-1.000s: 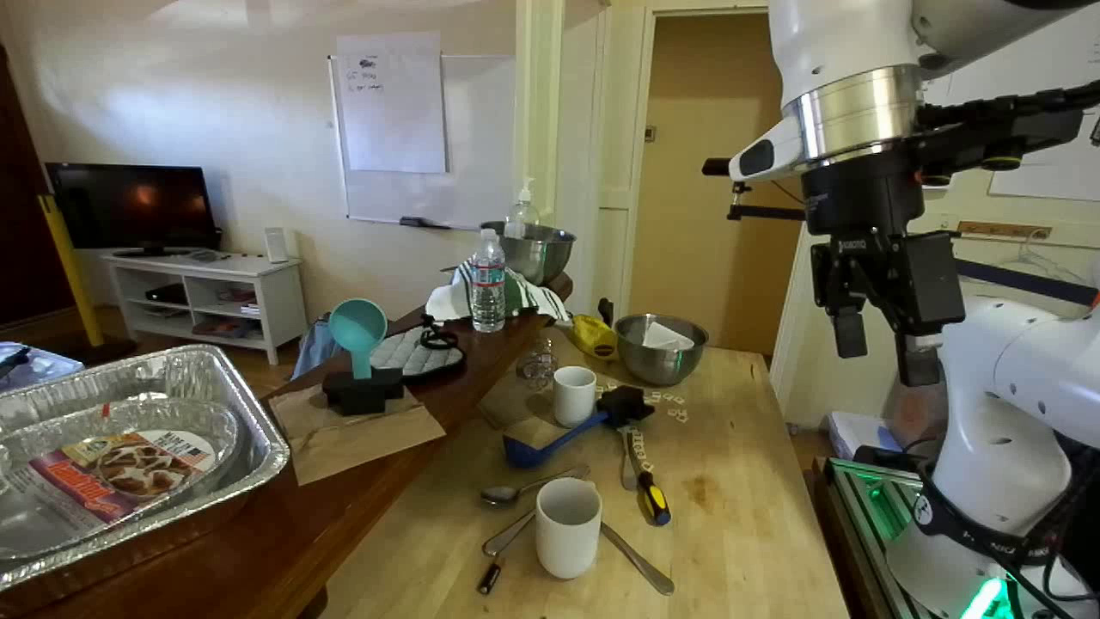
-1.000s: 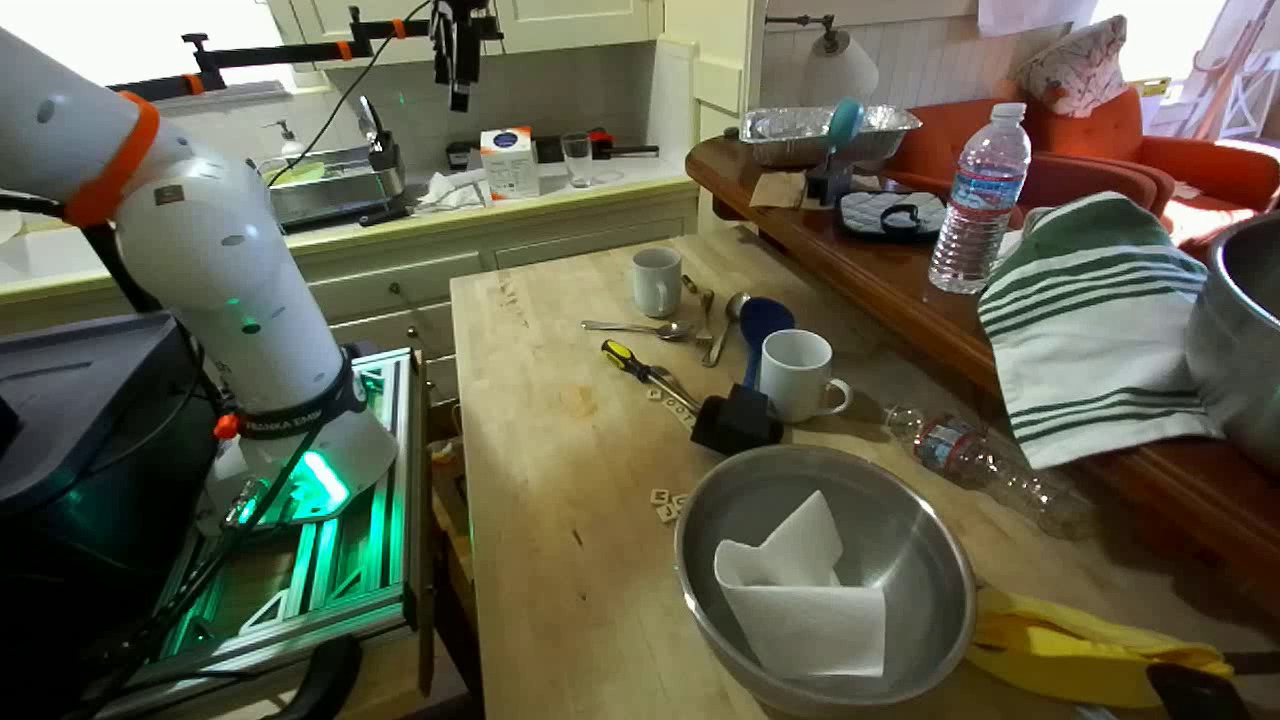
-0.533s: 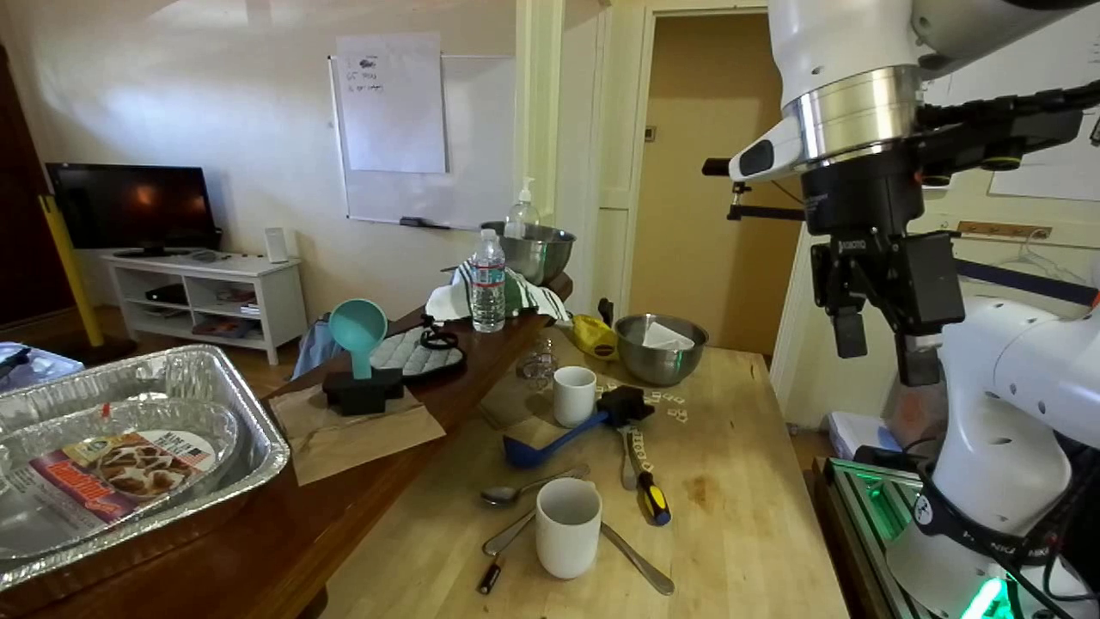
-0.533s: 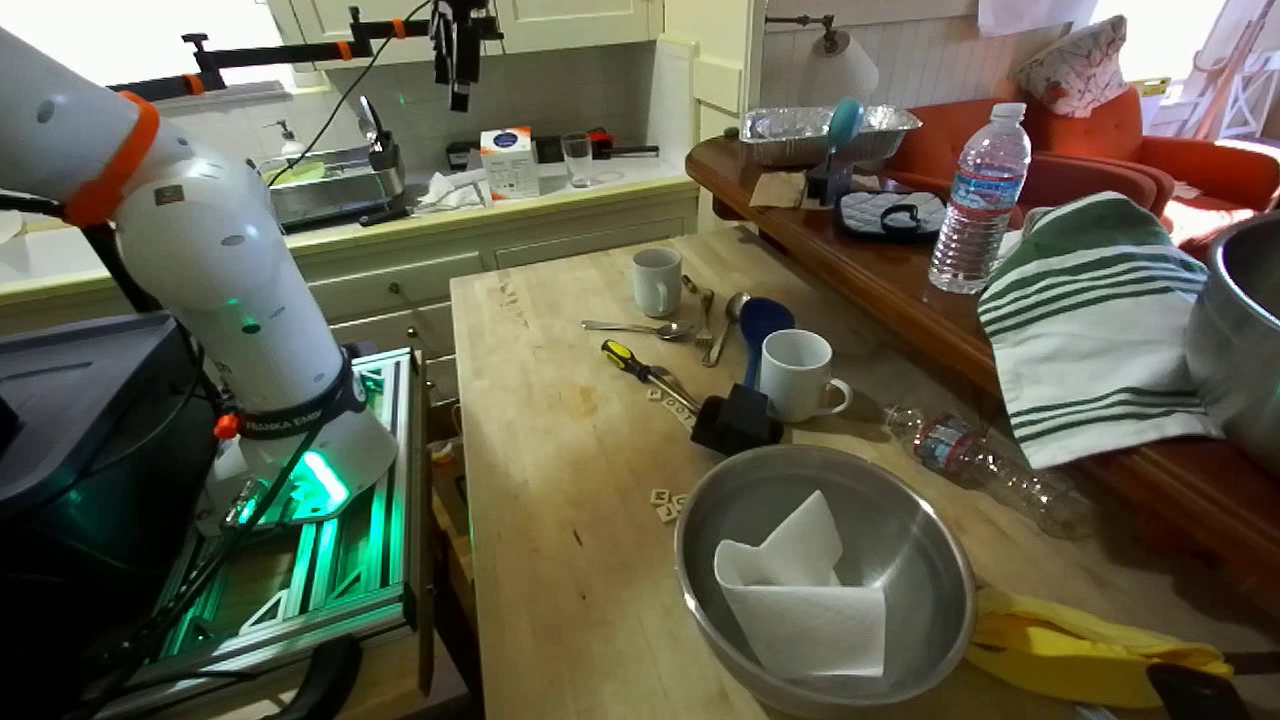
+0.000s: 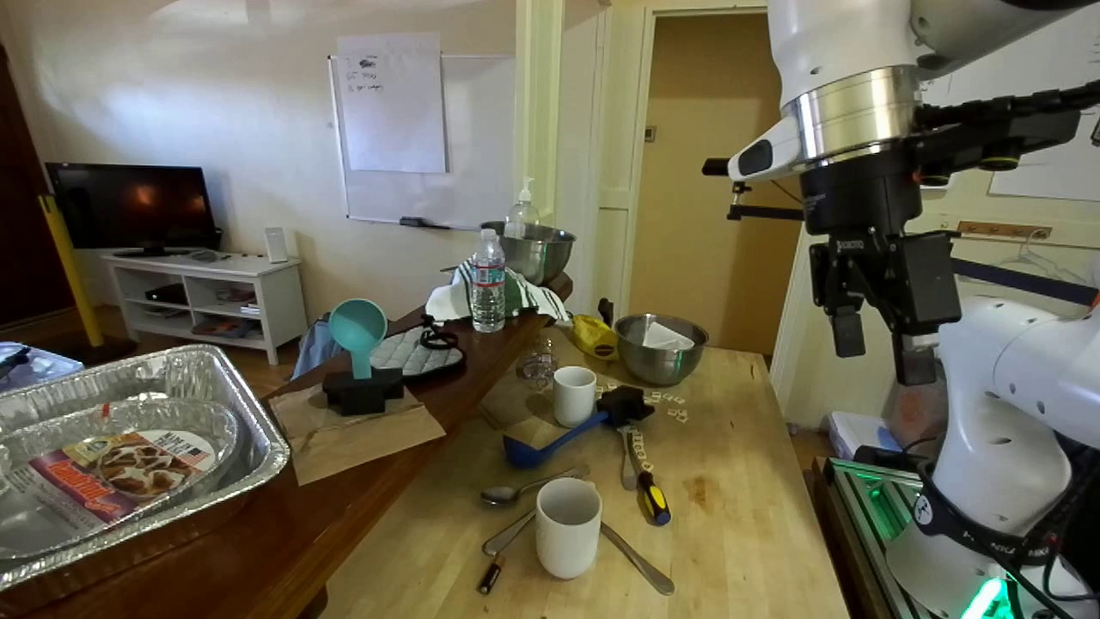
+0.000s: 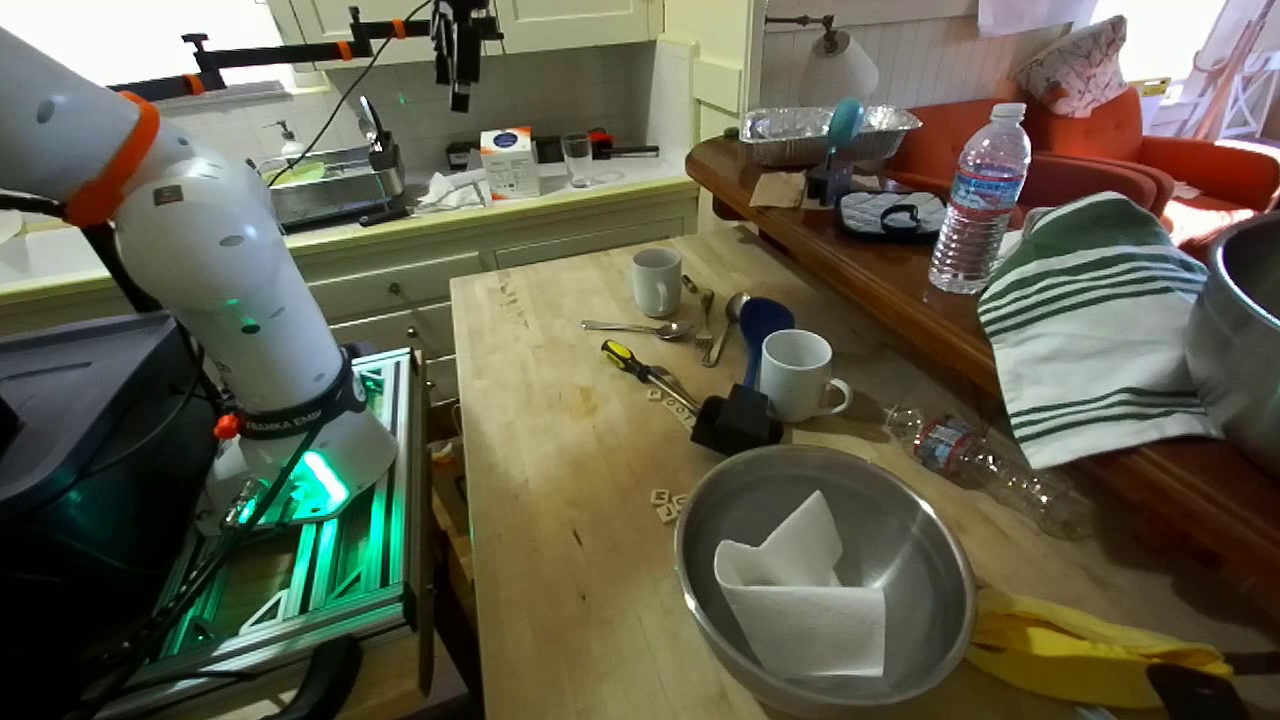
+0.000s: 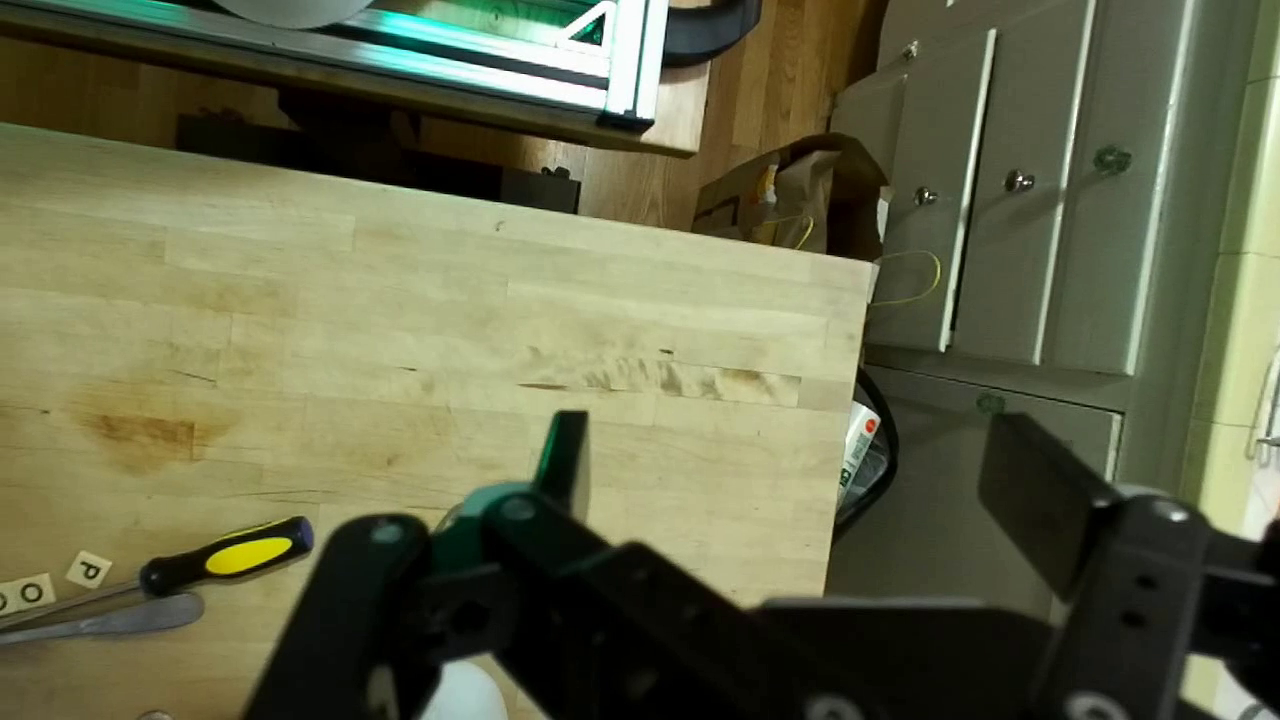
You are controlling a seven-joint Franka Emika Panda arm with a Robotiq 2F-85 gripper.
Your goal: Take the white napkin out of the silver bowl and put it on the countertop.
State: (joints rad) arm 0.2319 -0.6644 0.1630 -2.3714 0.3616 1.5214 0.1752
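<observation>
White napkin (image 6: 805, 620): one, creased, lying inside the silver bowl (image 6: 905, 530); in an exterior view the bowl's near wall (image 5: 657, 368) hides its lower part from me.
Metal bowls: two counted; the silver bowl on the wooden countertop (image 6: 560, 500), the second bowl (image 6: 1235, 350) on the raised ledge (image 6: 900, 270), cut off by the frame in an exterior view.
Robotiq gripper (image 7: 800, 470): one; I read its fingers (image 7: 1035, 490) as spread wide, countertop and cabinet fronts (image 7: 928, 470) showing between them; raised at the cabinet end, well apart from the bowl.
White mugs (image 6: 798, 375): two, both upright on the countertop.
Water bottles (image 6: 978, 205): two; one upright on the ledge, one on its side below.
Letter tiles (image 7: 35, 590): several; too small for me to count.
Spoons (image 6: 738, 303) and fork (image 6: 706, 318): two and one; partly hidden behind a mug in an exterior view.
Black block (image 6: 738, 420): one, near the silver bowl, at the handle end of the blue ladle (image 6: 766, 325); type unclear.
Yellow item (image 6: 1080, 645): one, just beside the bowl; I cannot identify it.
Obstructions: bowl wall all round the napkin; black block, ladle, mugs and screwdriver (image 7: 240, 555) between bowl and cabinet end.
</observation>
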